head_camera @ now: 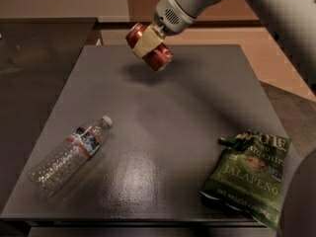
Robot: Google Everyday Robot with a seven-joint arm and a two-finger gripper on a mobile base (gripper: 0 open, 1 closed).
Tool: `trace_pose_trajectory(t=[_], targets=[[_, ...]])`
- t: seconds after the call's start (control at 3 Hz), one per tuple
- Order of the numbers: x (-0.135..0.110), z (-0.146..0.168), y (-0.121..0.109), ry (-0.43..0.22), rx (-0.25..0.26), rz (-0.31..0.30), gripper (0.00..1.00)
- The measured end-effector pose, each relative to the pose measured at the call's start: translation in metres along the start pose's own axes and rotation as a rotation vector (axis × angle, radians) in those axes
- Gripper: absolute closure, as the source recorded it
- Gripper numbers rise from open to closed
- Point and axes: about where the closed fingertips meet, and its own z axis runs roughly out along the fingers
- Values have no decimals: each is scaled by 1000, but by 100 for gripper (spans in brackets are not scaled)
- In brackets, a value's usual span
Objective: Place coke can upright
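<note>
The gripper (147, 42) sits over the far part of the table (173, 122), at the end of the arm (190, 4) that enters from the upper right. Its two fingers are pinched across the middle of the coke can (161, 58), with a pale finger pad lying over the can's wall. The can hangs in the air above the table's far edge region and casts a shadow on the surface just below it; it touches nothing but the gripper. Its long axis is tilted, running from upper left to lower right in the camera view, so it is neither flat nor vertical. Which end carries the pull tab cannot be determined. The step in hand is judged to be reorientation before set-down. To do it well, rotate the wrist until the long axis is vertical, lower until the base meets the table squarely, and release only once the can is fully supported. Keep the descent over bare surface, well apart from the water bottle (66, 154) at the near left and the chip bag (249, 174) at the near right.
</note>
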Motion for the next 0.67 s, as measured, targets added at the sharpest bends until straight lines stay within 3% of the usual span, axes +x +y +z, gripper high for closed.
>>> trace_pose_trajectory(t=[0.67], targets=[[-12, -7, 28, -395, -91, -63, 100]])
